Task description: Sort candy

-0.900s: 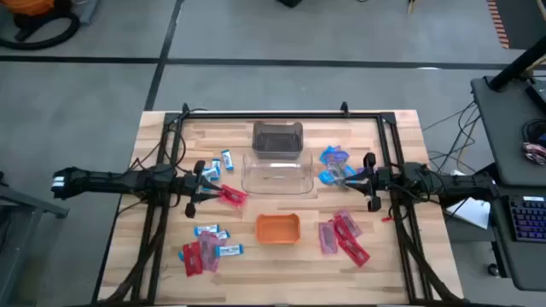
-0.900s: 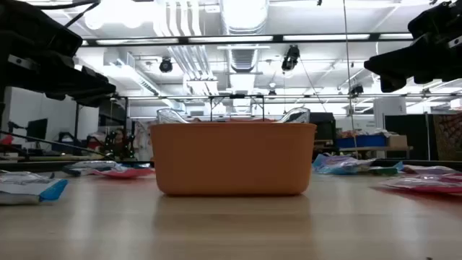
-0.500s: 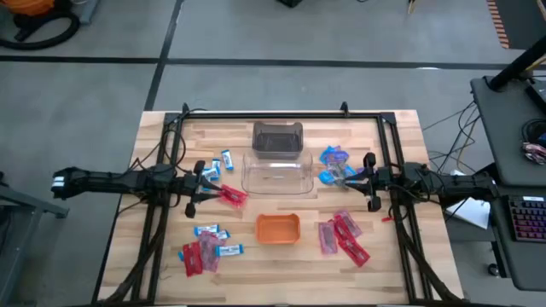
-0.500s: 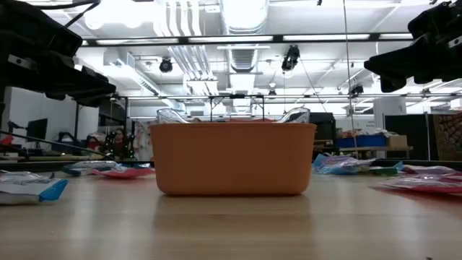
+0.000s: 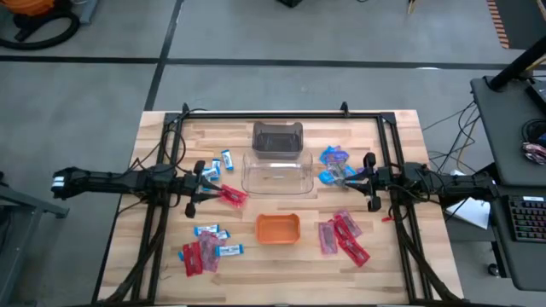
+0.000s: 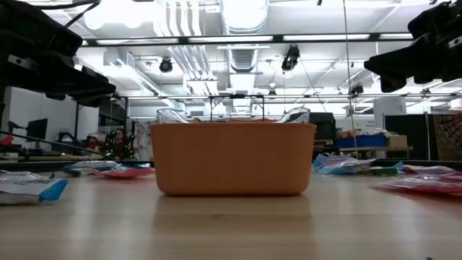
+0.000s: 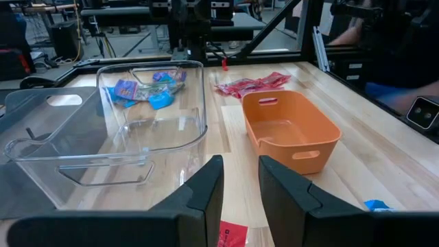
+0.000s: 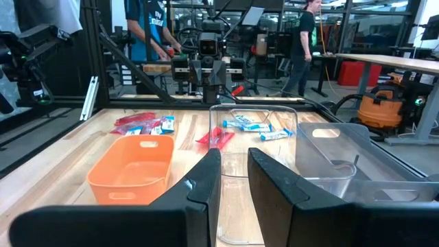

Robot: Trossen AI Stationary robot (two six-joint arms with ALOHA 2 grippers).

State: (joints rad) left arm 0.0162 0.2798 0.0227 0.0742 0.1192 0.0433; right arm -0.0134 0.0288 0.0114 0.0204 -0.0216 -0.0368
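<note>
Treat the sort as not yet begun. The orange tray [image 5: 278,228], the clear bin [image 5: 275,173] and the darker bin [image 5: 277,138] behind it all look empty in the high view, and the wrist views show nothing inside the tray or the clear bin.

Take the orange tray as your landmark. All the candy lies loose on the desk [image 5: 401,136]:

- A mixed pile of red packets and blue-and-white bars [image 5: 205,250] lies to the tray's left, toward the front edge.
- A single red packet [image 5: 232,196] lies left of the tray and behind it, just beside the left gripper [image 5: 198,182].
- A few blue-and-white bars [image 5: 223,161] lie further back on that side.
- A group of red packets [image 5: 341,236] lies to the tray's right.
- The blue crinkly wrappers [image 5: 333,165] lie behind the tray and to its right, beside the clear bin.

The left gripper hangs behind and left of the tray. In its wrist view its fingers [image 7: 199,199] stand a narrow gap apart with nothing between them.

The right gripper [image 5: 367,181] hangs behind and right of the tray, near the blue wrappers. Its fingers [image 8: 202,185] also stand slightly apart and empty.

Every piece remains to be picked and binned. Which kind belongs in which container cannot be told from here.
</note>
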